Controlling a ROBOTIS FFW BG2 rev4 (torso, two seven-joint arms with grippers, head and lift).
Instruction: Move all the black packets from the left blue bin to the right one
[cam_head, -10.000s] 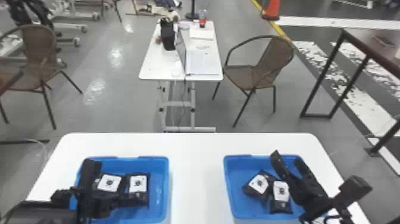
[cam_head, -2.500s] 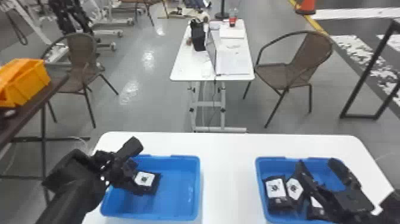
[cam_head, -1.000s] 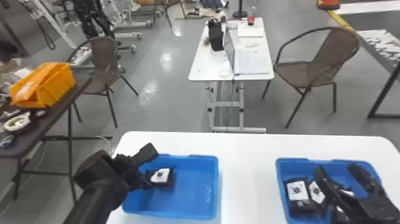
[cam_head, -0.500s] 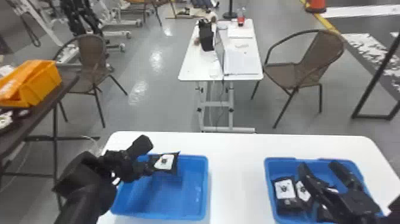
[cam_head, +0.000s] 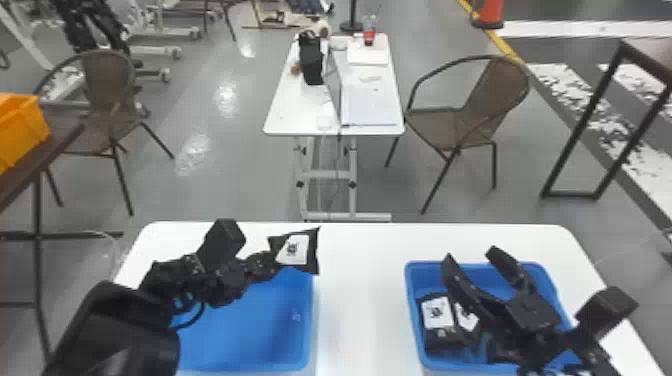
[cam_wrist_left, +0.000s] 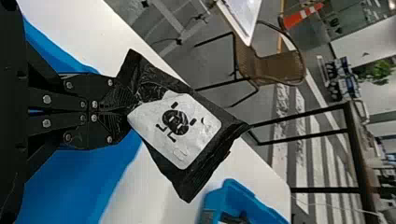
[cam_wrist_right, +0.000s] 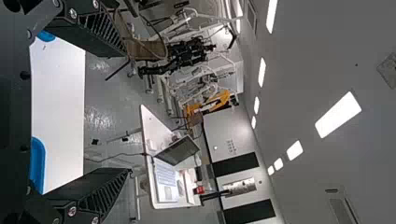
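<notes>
My left gripper (cam_head: 272, 262) is over the far right part of the left blue bin (cam_head: 309, 320), shut on a black packet (cam_head: 295, 250) with a white label. In the left wrist view the gripper (cam_wrist_left: 123, 112) pinches one end of that packet (cam_wrist_left: 175, 126). No packet shows in the visible part of the left bin. The right blue bin (cam_head: 410, 300) holds black packets (cam_head: 437, 320) on its left side, some partly hidden by the right arm. Above this bin my right gripper (cam_head: 472, 257) stands with its fingers spread; in the right wrist view the gripper (cam_wrist_right: 128, 112) has nothing between them.
White tabletop (cam_head: 360, 300) lies between the bins. Beyond it stand a second white table (cam_head: 285, 110) and a brown chair (cam_head: 475, 115). An orange bin (cam_head: 20, 127) sits on a dark table at the left.
The left gripper has lifted the packet from inside the left bin and carried it up toward the bin's far right side. The head view has swung back and forth; the right gripper still hovers over its bin.
</notes>
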